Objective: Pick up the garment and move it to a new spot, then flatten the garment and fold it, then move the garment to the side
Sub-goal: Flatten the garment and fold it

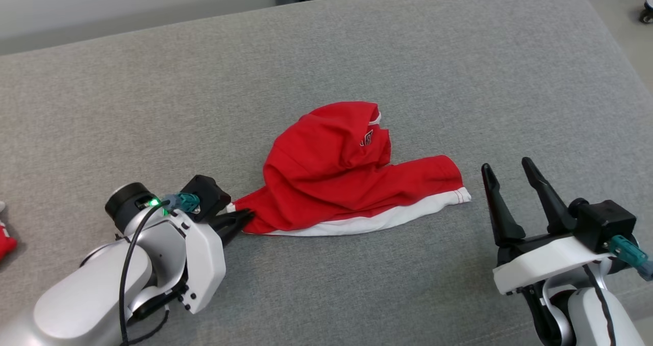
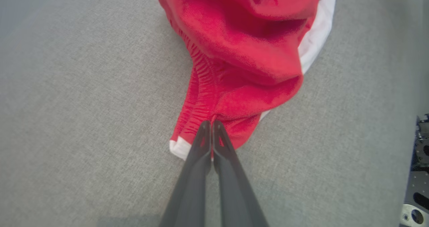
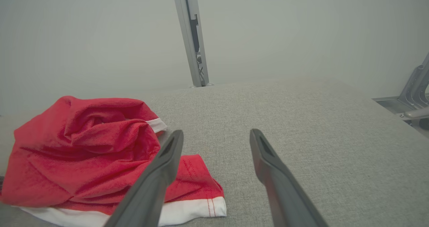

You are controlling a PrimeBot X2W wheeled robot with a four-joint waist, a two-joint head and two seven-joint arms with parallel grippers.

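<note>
The garment point(image 1: 342, 177), red with a white hem, lies crumpled in a heap at the middle of the grey padded surface point(image 1: 357, 55). My left gripper point(image 1: 244, 218) is shut on the garment's left corner, low against the surface. In the left wrist view the two fingers point(image 2: 211, 126) pinch the red elastic edge of the garment point(image 2: 241, 53), beside a white tip. My right gripper point(image 1: 507, 170) stands open to the right of the hem, holding nothing. The right wrist view has that gripper point(image 3: 216, 135) just right of the garment point(image 3: 87, 146).
A second red item point(image 1: 6, 239) pokes in at the left edge of the surface. A metal post point(image 3: 192, 36) rises behind the far edge. A grey frame point(image 3: 414, 93) sits off the right side, and the floor with a wheel point(image 1: 647, 9) is beyond the rounded right corner.
</note>
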